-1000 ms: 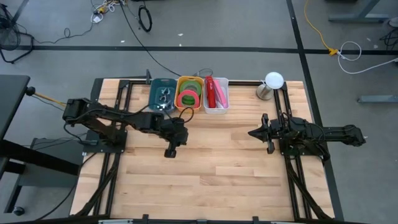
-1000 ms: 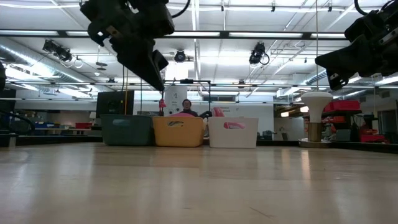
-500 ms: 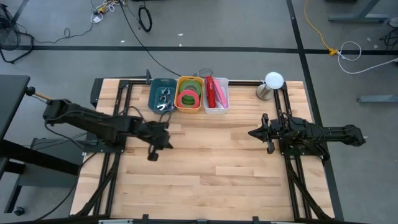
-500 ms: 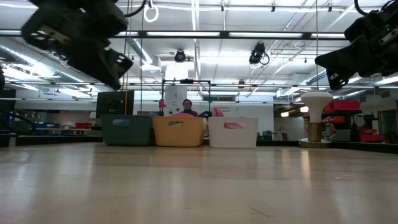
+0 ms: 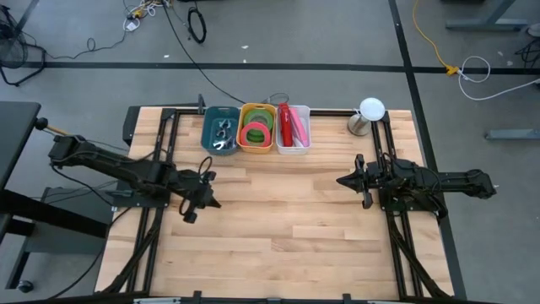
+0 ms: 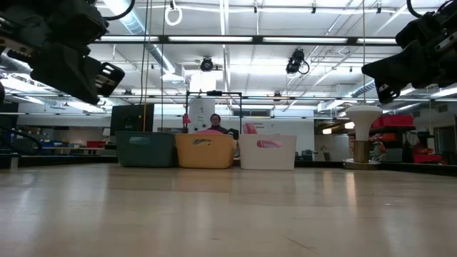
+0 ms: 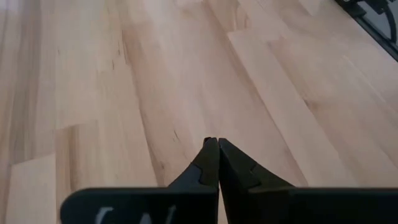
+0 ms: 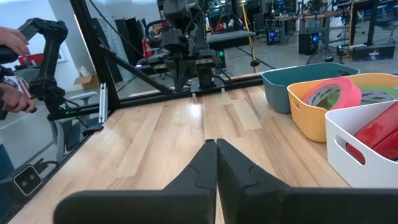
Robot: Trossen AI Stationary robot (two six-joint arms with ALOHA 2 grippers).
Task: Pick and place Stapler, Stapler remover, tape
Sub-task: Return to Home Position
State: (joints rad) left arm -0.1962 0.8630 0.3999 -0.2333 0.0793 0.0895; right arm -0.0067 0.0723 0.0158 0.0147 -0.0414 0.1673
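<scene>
- The bench point(image 5: 278, 219) carries its bins along the far edge, within both arms' reach.
- The left gripper point(image 5: 201, 203) hangs over the bench's left side, fingers pinched together and empty; the right gripper point(image 5: 342, 181) is likewise opposite. I judge only the right one parked.
- The tape point(image 5: 264, 123) lies in the yellow bin point(image 5: 242, 127).

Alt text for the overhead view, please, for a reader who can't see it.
From above: three bins line the wooden table's far edge, a blue bin of staple removers, a yellow bin of tape rolls, a white bin of red staplers. The left gripper and right gripper hang over bare wood at either side, fingers shut.
</scene>
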